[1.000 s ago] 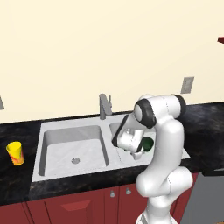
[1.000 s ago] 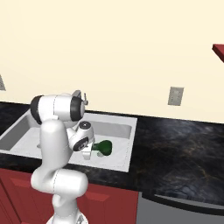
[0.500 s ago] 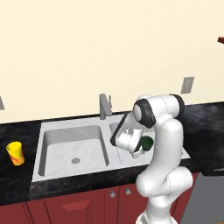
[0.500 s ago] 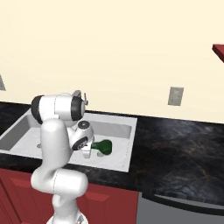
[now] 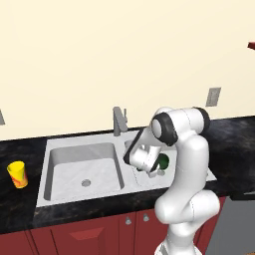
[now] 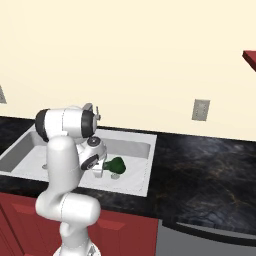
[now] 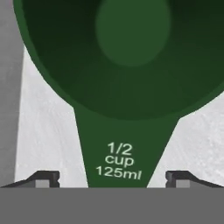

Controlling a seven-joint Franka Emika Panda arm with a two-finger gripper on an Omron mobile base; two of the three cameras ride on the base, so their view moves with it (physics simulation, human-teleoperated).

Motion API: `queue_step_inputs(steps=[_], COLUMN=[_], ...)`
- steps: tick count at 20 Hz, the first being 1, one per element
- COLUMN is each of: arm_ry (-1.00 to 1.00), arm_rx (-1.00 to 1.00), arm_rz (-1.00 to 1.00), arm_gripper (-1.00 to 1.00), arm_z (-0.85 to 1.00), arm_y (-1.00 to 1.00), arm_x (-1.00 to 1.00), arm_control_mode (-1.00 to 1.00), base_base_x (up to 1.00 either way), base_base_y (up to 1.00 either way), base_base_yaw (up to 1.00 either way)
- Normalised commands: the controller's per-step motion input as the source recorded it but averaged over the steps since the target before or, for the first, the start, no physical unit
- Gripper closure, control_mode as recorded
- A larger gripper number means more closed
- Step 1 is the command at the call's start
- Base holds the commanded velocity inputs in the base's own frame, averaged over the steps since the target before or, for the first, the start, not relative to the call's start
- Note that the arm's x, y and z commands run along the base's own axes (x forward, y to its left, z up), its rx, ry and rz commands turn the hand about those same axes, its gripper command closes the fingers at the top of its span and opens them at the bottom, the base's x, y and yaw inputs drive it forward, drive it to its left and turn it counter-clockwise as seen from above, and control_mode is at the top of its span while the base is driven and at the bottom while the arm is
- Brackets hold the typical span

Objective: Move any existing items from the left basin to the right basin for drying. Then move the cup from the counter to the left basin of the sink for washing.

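Note:
The dark green scoop (image 5: 163, 161) lies in the right basin (image 5: 141, 180) of the sink, partly hidden behind my hand. My gripper (image 5: 153, 172) hangs low in that basin, open, just behind the scoop's handle. In the hand view the scoop (image 7: 127, 65) lies on the grey basin floor, and its handle, marked "1/2 cup 125ml", runs between my fingertips (image 7: 43, 177) without touching either. From the right base view the scoop (image 6: 116, 165) rests beside my gripper (image 6: 102, 173) in the right basin (image 6: 134, 149). The yellow cup (image 5: 17, 174) stands on the counter (image 5: 20, 206), left of the left basin (image 5: 67, 172).
A grey faucet (image 5: 118, 121) rises behind the divider between the two basins. The black counter (image 6: 210, 170) stretches to the right of the sink. A wall outlet (image 5: 213, 97) sits above it. Dark red cabinets (image 5: 94, 231) run below.
My jaws have spread wide and let go of the green scoop, which now rests on the right basin's floor. The arm has barely moved.

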Motion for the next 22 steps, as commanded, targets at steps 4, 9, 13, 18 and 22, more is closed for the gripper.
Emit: queue_step_inputs(steps=[4,9,13,18,22], arm_ry=[-0.04,-0.05,-0.02,0.00,0.00], arm_rx=[0.00,0.00,0.00,0.00,0.01], arm_rz=[0.00,0.00,-0.04,-0.04,-0.05], arm_gripper=[-1.00,-1.00,-1.00,-1.00,-1.00], arm_z=[0.00,0.01,0.18,0.26,0.32], arm_y=[0.00,-0.02,-0.05,-0.02,-0.07], arm_x=[0.00,0.00,-0.05,-0.06,-0.09], arm_control_mode=[-1.00,-1.00,-1.00,-1.00,-1.00], base_base_x=[0.00,0.00,0.00,0.00,0.00], base_base_y=[0.00,0.00,0.00,0.00,0.00], base_base_yaw=[0.00,0.00,0.00,0.00,0.00])
